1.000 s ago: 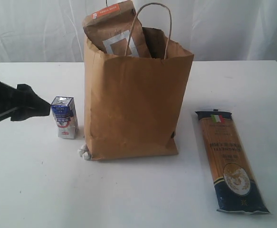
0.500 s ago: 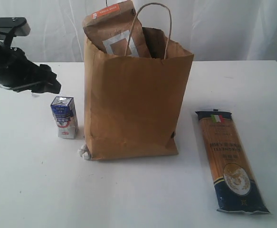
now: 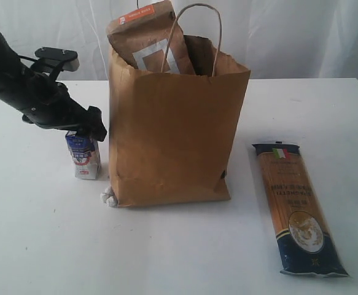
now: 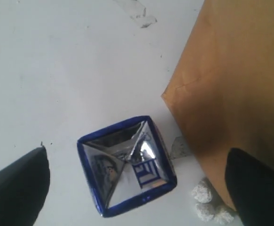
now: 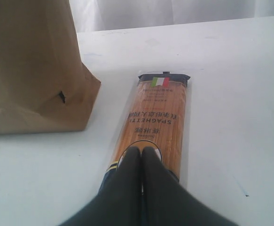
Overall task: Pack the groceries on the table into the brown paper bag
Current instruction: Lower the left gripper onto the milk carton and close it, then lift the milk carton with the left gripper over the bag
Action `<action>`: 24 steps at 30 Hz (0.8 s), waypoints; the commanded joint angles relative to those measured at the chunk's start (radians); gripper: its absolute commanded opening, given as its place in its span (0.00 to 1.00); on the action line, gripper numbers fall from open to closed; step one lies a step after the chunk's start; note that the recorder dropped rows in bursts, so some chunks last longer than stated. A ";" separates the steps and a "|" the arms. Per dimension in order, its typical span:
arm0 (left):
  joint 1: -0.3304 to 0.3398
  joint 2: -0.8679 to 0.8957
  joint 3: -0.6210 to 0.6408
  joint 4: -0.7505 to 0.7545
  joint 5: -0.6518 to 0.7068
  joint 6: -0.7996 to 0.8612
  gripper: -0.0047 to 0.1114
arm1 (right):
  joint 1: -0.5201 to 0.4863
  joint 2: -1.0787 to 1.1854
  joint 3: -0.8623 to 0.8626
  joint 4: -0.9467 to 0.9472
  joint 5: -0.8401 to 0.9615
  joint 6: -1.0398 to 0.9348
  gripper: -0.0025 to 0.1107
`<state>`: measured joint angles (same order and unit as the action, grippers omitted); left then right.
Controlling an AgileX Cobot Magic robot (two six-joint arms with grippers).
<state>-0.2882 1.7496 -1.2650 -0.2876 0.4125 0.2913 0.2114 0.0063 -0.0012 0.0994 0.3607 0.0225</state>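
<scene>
Small blue-white carton (image 3: 84, 158), left end effector (image 3: 94, 128) angled down above, jaws wide

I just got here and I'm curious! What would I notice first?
The tall brown paper bag stands in the middle of the white table, a brown pouch poking out of its top. Left of it, the left end effector hovers open over a small blue-white carton, and a long pasta pack lies flat on the right.

Left pincer (image 3: 96, 129) hovers over blue-white carton (image 3: 84, 158) — beside paper bag (image 3: 172, 135).
</scene>
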 commanded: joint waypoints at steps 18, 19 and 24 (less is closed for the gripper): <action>-0.005 0.035 -0.004 0.078 -0.018 -0.006 0.04 | -0.005 -0.006 0.001 0.001 -0.014 0.000 0.02; -0.005 0.012 -0.004 0.092 -0.008 -0.006 0.04 | -0.005 -0.006 0.001 0.001 -0.014 0.000 0.02; -0.003 -0.146 -0.004 0.106 -0.001 -0.004 0.04 | -0.005 -0.006 0.001 0.001 -0.014 0.000 0.02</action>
<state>-0.2921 1.7017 -1.2656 -0.1845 0.4096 0.2895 0.2114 0.0063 -0.0012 0.0994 0.3607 0.0225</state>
